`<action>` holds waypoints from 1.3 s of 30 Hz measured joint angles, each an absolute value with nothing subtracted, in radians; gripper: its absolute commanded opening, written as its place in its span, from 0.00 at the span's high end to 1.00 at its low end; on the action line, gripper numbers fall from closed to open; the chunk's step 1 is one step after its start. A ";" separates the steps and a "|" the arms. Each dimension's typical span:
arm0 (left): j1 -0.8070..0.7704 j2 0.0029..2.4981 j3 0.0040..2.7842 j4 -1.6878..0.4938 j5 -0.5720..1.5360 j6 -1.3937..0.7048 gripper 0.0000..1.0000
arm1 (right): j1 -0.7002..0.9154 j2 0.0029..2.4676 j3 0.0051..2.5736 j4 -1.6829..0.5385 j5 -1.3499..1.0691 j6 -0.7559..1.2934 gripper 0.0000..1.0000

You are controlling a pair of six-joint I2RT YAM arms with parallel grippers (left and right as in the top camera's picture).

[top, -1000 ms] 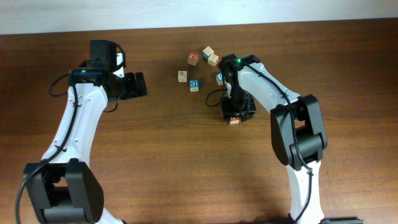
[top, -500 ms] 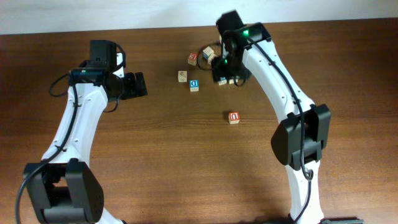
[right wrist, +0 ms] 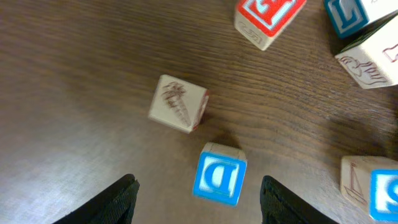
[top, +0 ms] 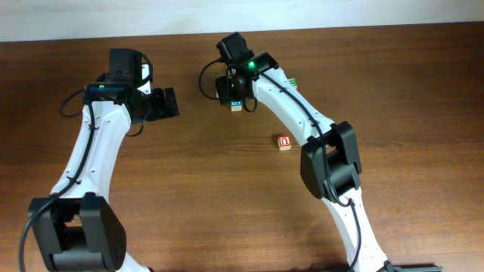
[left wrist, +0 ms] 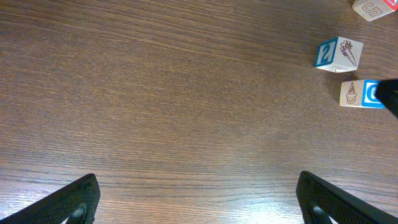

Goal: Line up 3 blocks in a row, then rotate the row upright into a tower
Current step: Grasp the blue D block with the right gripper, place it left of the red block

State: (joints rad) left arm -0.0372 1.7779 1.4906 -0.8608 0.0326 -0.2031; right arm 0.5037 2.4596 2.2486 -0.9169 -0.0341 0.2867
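A block with a blue "D" face [right wrist: 219, 174] lies on the table between the fingertips of my right gripper [right wrist: 202, 202], which is open and not touching it. Just beyond it sits a pale cream block [right wrist: 178, 104] with a faint drawing. From overhead, the right gripper [top: 231, 89] hovers over the cluster, and only the D block [top: 237, 104] peeks out below it. The red "n" block [top: 284, 142] rests alone toward the table's middle. My left gripper [top: 162, 103] stands wide open over bare wood, left of the cluster. The left wrist view shows the cream block [left wrist: 339, 54] and the D block [left wrist: 360, 93] at its right edge.
More cubes crowd the right wrist view: a red-lettered one [right wrist: 267, 15] at the top, a blue-lettered one [right wrist: 348, 15], a cream one [right wrist: 373, 59] and another blue one [right wrist: 373, 186] at the right. A green-lettered cube [top: 292, 81] lies behind the right arm.
My right gripper let go of the red "n" block, rose and swung left across the cluster to hover over the D block. The left arm has not moved.
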 measured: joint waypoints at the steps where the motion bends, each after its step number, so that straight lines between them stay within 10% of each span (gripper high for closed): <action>1: -0.037 1.778 1.491 -0.861 0.033 -0.203 0.01 | 0.504 2.476 2.249 -0.907 -0.025 0.292 0.37; 27: -0.037 1.778 1.491 -0.861 0.033 -0.203 0.01 | 0.503 2.508 2.178 -0.878 0.001 0.346 0.73; 39: -0.037 1.778 1.491 -0.861 0.033 -0.203 0.01 | 0.502 2.507 2.237 -1.269 -0.071 0.419 0.75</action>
State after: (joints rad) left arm -0.0372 1.7779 1.4906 -0.8608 0.0326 -0.2031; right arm 0.5018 2.5069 2.2372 -1.2690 -0.0711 0.4194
